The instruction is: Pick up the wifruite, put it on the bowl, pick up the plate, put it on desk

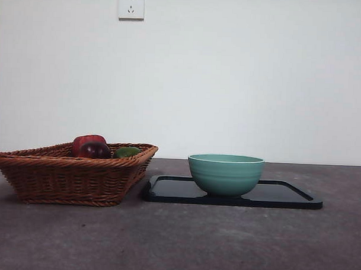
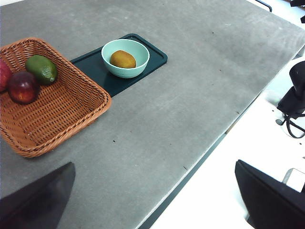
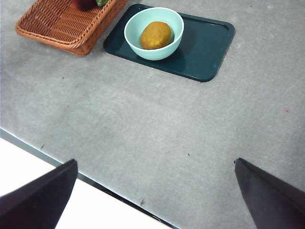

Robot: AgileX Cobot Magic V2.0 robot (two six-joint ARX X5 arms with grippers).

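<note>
Fruit: the small brown-orange fruit [image 3: 156, 35] is seen lying inside the mint bowl [image 3: 132, 42], so the first half of the task is judged done.
Bowl: it stands on the dark tray [image 1: 291, 197], toward the end of the tray nearest the wicker basket [image 1: 72, 180].
Tray: taken as the plate of the task; it lies flat on the table [image 3: 143, 129], just beside the basket, with no end effector near it.
Left to do: the tray has not been lifted, and the bowl resting on it is judged to complicate any lift, since it could slide or tip.
Left end effector [image 2: 157, 200]: jaws are spread wide, nothing is held, and it is kept well away from the tray, at the table's edge.
Right end effector [image 3: 155, 198]: jaws are likewise spread wide and empty, well apart from the tray.
Other things: a red apple [image 1: 85, 143], a dark purple fruit [image 2: 22, 87] and a green fruit [image 2: 42, 69] lie in the basket.
Obstruction: the basket crowds one end of the tray; the far end is judged easier to reach.
</note>
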